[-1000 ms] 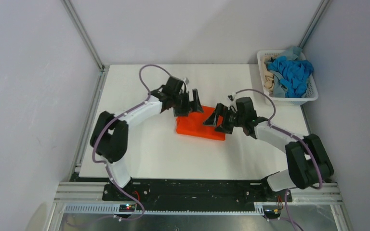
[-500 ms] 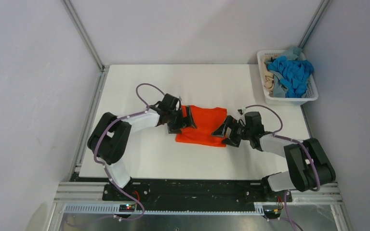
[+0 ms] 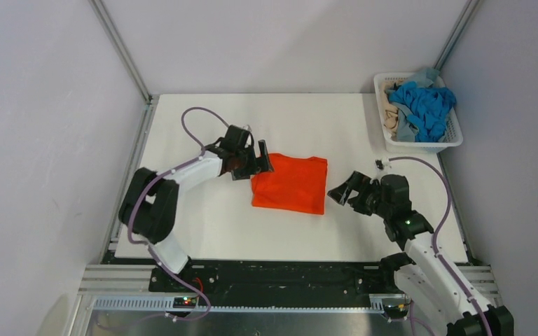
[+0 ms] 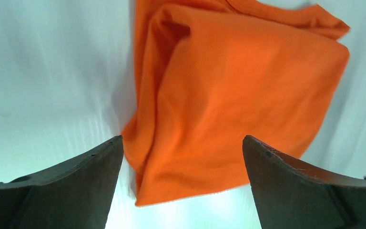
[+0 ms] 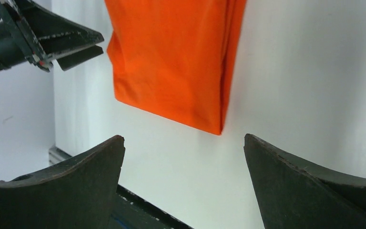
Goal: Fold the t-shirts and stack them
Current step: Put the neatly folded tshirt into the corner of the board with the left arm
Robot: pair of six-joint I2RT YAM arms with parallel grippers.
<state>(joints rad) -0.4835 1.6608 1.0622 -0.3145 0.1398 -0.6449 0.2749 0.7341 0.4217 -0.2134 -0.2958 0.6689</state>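
Orange t-shirt (image 3: 289, 184), folded near-square, is lying on the table (image 3: 203, 224) between the two grippers.
Left gripper (image 3: 262, 159) is hovering just beside its 10 o'clock corner, the nearer; right gripper (image 3: 340, 192) is hovering at 3 o'clock, apart; both are gaping wide, holding nothing.
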